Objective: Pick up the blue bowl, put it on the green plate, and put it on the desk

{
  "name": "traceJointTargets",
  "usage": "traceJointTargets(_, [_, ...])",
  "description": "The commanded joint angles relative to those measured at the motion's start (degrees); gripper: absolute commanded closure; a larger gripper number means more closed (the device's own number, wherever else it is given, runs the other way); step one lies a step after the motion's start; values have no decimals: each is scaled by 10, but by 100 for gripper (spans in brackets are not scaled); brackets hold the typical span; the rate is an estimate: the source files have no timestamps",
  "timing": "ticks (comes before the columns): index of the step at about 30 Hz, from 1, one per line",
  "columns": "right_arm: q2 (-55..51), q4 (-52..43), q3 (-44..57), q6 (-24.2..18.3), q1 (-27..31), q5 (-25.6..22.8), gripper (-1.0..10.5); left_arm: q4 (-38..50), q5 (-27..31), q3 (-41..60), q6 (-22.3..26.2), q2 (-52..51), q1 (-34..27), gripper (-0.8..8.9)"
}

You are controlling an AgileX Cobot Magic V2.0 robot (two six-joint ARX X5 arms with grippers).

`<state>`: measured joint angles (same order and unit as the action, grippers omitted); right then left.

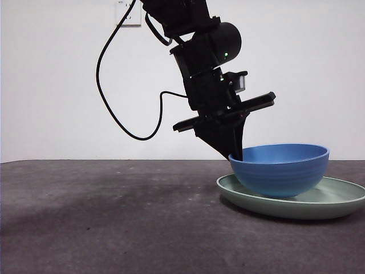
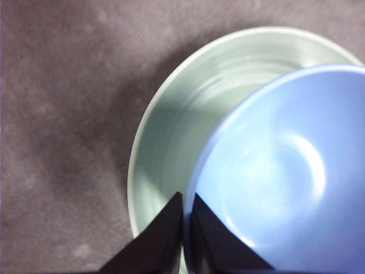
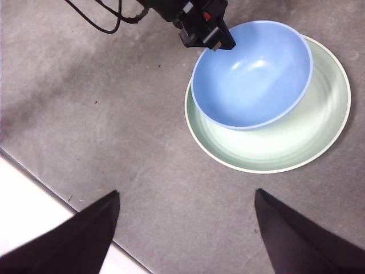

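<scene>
The blue bowl (image 1: 279,171) sits in the green plate (image 1: 325,210) on the right side of the desk (image 1: 114,217), off-centre towards the plate's left edge and slightly tilted. My left gripper (image 1: 236,153) comes down from above and is shut on the bowl's left rim, one jaw inside and one outside. The left wrist view shows the jaws pinching the bowl's rim (image 2: 274,171) over the plate (image 2: 171,120). My right gripper (image 3: 185,197) is open and empty, high above the desk, looking down on the bowl (image 3: 251,74), the plate (image 3: 285,151) and the left gripper (image 3: 208,35).
The left arm's black cable (image 1: 111,108) hangs in a loop behind it. A wall socket (image 1: 130,14) is on the white back wall. The desk's pale edge (image 3: 34,228) shows in the right wrist view.
</scene>
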<state>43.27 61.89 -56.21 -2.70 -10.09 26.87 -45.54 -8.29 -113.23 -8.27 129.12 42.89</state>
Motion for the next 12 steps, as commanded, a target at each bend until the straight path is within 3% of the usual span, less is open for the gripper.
traceJointTargets(1, [4,-6,-11,5,-2,-2,568,-2,0,-19,3,23,6,804])
traceJointTargets(6, [4,-6,-11,5,-2,-2,568,-10,-1,-19,17,25,13,802])
traceJointTargets(10, [4,-6,-11,5,-2,-2,568,-12,-1,-19,17,25,18,621])
traceJointTargets(12, [4,-6,-11,5,-2,-2,568,-13,-1,-19,17,25,18,621])
